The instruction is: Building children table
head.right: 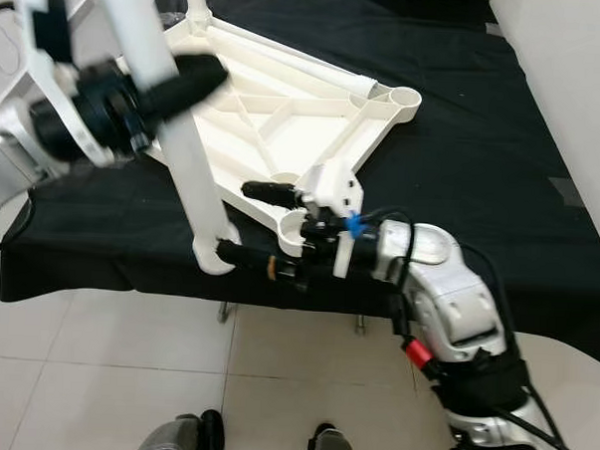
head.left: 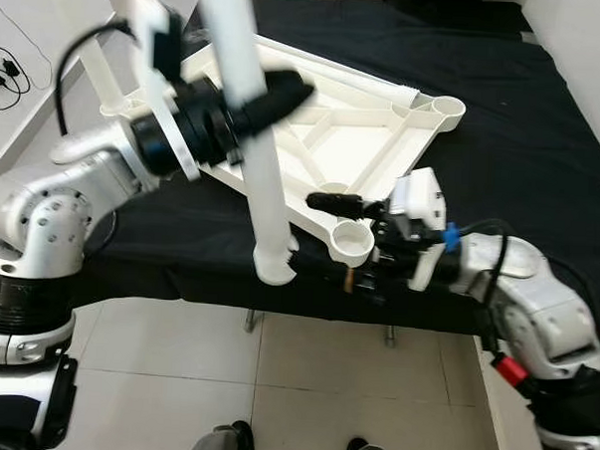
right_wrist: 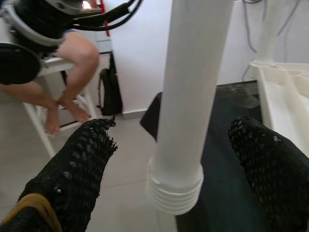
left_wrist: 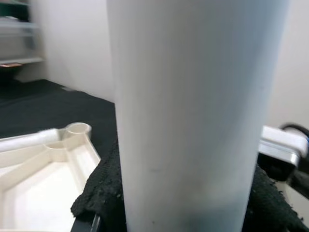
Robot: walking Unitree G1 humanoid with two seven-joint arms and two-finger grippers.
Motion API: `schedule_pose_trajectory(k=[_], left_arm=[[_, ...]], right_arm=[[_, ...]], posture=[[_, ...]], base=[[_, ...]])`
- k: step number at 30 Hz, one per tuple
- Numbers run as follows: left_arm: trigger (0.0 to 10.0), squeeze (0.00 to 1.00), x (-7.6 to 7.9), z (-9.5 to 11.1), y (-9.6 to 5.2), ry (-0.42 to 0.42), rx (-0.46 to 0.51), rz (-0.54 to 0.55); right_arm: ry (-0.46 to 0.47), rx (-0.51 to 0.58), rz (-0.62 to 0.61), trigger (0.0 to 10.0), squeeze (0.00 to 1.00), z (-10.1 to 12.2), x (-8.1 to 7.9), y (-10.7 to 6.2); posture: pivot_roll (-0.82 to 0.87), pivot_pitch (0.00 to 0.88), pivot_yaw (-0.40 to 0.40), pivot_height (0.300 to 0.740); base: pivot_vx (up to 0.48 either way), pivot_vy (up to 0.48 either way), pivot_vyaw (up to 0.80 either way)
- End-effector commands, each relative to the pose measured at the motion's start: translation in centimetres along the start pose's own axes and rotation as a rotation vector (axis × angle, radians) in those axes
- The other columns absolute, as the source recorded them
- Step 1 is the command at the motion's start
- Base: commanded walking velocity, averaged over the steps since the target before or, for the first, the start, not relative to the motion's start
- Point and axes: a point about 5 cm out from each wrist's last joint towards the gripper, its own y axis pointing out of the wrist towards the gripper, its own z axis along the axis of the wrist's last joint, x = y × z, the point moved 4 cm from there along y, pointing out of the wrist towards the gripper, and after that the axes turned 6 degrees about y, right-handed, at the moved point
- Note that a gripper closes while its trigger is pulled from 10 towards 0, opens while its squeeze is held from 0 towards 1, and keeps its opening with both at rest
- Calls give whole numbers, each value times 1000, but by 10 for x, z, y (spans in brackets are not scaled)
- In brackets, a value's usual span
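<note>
1. Gripping the white table leg [head.left: 248, 103] mid-shaft, the left gripper [head.left: 261, 102] has its black fingers clenched around it; the leg's long axis runs steeply down, its threaded end [head.left: 275, 267] hanging near the front edge of the black-covered surface [head.left: 542, 146].
2. The upturned tabletop frame [head.left: 354, 138] lies on that surface, its near corner socket [head.left: 353, 242] just to the right of the leg's end (not yet seated).
3. The right gripper [right_wrist: 183, 179], nearer the socket, has its fingers spread wide either side of the leg's end, grasping nothing.
4. Open floor lies in front of the edge; room is tight between the leg's end and the socket.
</note>
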Motion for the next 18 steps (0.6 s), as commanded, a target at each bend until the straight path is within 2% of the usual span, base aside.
schedule_pose_trajectory(k=[1,4,5,6,7,8,11,12,13,18], left_arm=[[0,0,7,-2,0,47,-16,-53],[0,0,10,-5,3,36,-13,-81],[0,0,12,-7,6,42,-13,-97],[0,0,12,-7,6,42,-13,-97],[0,0,15,-9,8,51,-13,-114],[0,0,15,-9,8,51,-13,-114],[0,0,19,-16,13,70,-6,-141],[0,0,19,-16,13,70,-6,-141],[0,0,20,-18,16,72,3,-146],[0,0,21,-17,17,69,13,-149]], right_arm=[[13,23,-7,10000,1000,5,0,3],[16,40,-65,10000,1000,9,6,12],[46,25,-101,10000,278,7,8,20],[46,25,-101,10000,278,7,8,20],[79,9,-124,10000,0,4,7,28],[79,9,-124,10000,0,4,7,28],[153,-1,-175,10000,0,-7,2,51],[153,-1,-175,10000,0,-7,2,51],[155,11,-164,10000,0,-8,-4,59],[164,12,-181,10000,0,-10,-6,65]], posture=[[-34,214,70,740],[-36,222,74,740],[-36,221,73,740],[-36,221,73,740],[-39,224,72,740],[-39,224,72,740],[-36,231,74,740],[-36,231,74,740],[-35,232,74,740],[-33,225,73,740]], base=[[0,0,0],[0,0,0],[0,0,0],[0,0,0],[0,0,0],[0,0,0],[0,0,0],[0,0,0],[0,0,0],[0,0,0]])
